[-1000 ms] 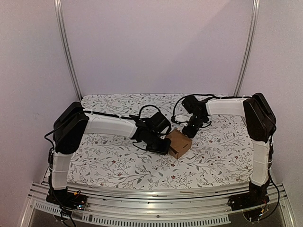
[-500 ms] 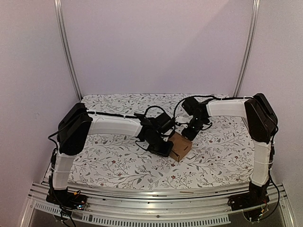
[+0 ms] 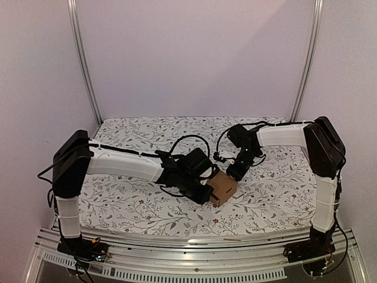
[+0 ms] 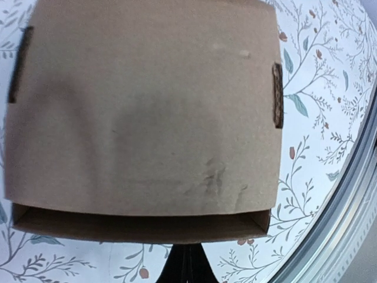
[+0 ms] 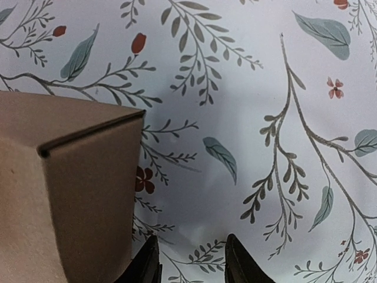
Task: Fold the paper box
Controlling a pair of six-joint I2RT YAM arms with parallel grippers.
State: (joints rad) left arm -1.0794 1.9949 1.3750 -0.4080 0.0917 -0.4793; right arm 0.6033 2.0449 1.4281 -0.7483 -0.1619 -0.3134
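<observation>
Robot lab test cell — plain pale walls (image 3: pixel 194 59), aluminium frame posts (image 3: pixel 84 65), floral-cloth table (image 3: pixel 129 203) on slotted rails (image 3: pixel 177 243).

You can read no text, label, brand or number on the paper box (image 3: pixel 223 187) or elsewhere.

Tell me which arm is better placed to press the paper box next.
Likely left: the shut left hand is at the paper box, which fills its camera. The right hand is open over tablecloth beside the box's corner.
</observation>
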